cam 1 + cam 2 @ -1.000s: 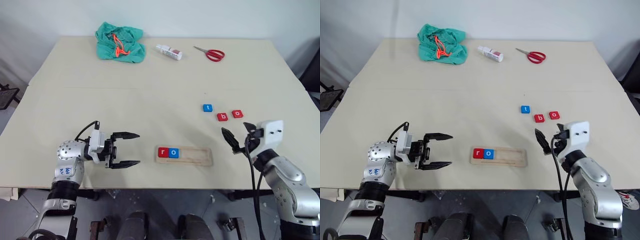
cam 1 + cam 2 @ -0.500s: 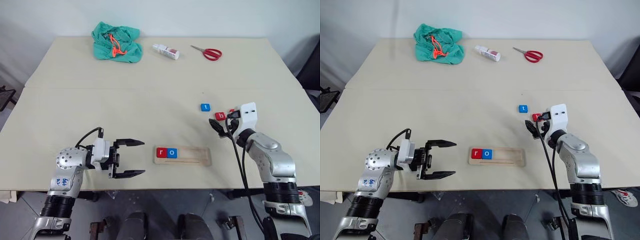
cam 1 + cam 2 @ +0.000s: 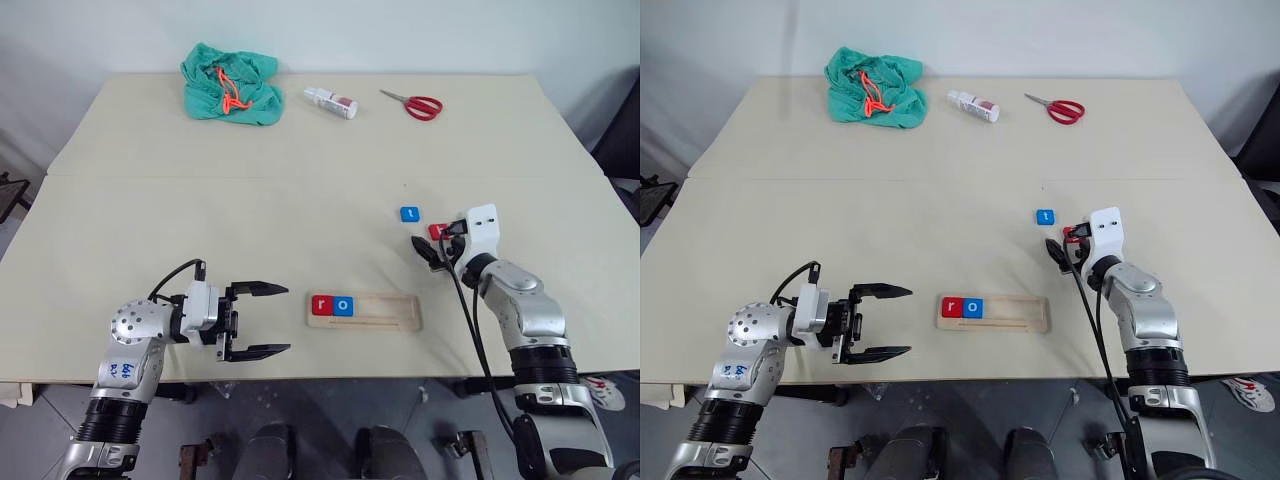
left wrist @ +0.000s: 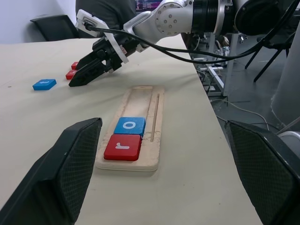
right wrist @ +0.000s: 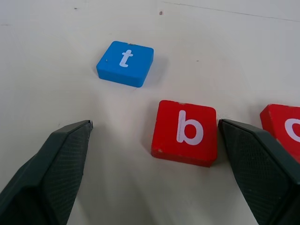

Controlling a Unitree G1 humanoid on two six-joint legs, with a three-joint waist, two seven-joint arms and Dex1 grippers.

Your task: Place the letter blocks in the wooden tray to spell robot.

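Pale wood forms the long narrow tray (image 3: 365, 311), lying low in the centre of the head view near the table's front edge; a red square block with a white r (image 3: 322, 305) and a blue square block with a white o (image 3: 343, 305) sit side by side at its left end, touching each other. Right of centre, above the tray, a blue t block (image 3: 409, 214) lies alone. In the right wrist view a red b block (image 5: 185, 132) lies just beside a second red block (image 5: 282, 129) at the frame's edge. The right gripper (image 5: 164, 168) hovers over them with its black fingers spread wide, the b block between the fingertips, gripping nothing. At lower left the left gripper (image 3: 268, 320) points toward the tray, fingers spread and empty. Along the cream table (image 3: 300, 180)'s far edge lie a crumpled green cloth (image 3: 228, 83), a small white bottle (image 3: 331, 101) and red-handled scissors (image 3: 414, 102).
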